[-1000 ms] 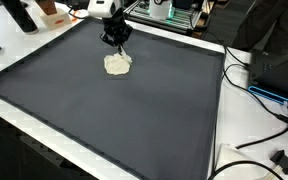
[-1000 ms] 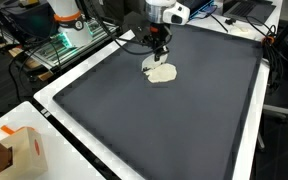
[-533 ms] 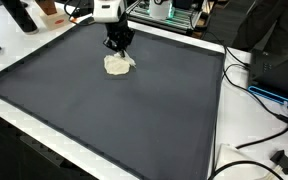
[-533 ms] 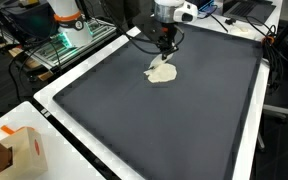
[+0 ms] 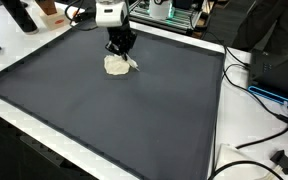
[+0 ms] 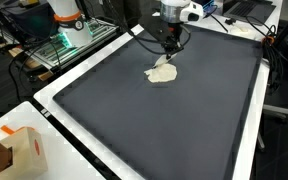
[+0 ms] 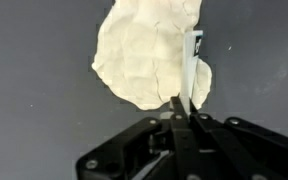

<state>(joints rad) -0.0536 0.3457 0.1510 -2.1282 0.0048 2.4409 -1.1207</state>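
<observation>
A cream-white flattened piece of dough or clay point(image 5: 116, 66) point(image 6: 160, 75) point(image 7: 144, 55) lies on the dark mat point(image 5: 114, 120) point(image 6: 164, 130) near its far edge. My gripper point(image 5: 124, 52) point(image 6: 167, 53) point(image 7: 184, 108) hangs just above the piece's edge. In the wrist view its jaws stand pressed together on a thin white strip point(image 7: 191, 70) that runs up over the piece's right side. I cannot tell whether the strip is a pulled-up edge of the piece or a separate thing.
A white border frames the mat point(image 5: 219, 110). An orange and white box point(image 6: 19, 150) stands at a near corner. Cables point(image 5: 269, 95) and a black part point(image 5: 281, 158) lie beside the mat. Equipment racks point(image 5: 174, 12) point(image 6: 64, 40) stand behind it.
The gripper has shifted sideways from over the middle of the dough or clay to its edge, and the thin white strip now shows between it and the piece.
</observation>
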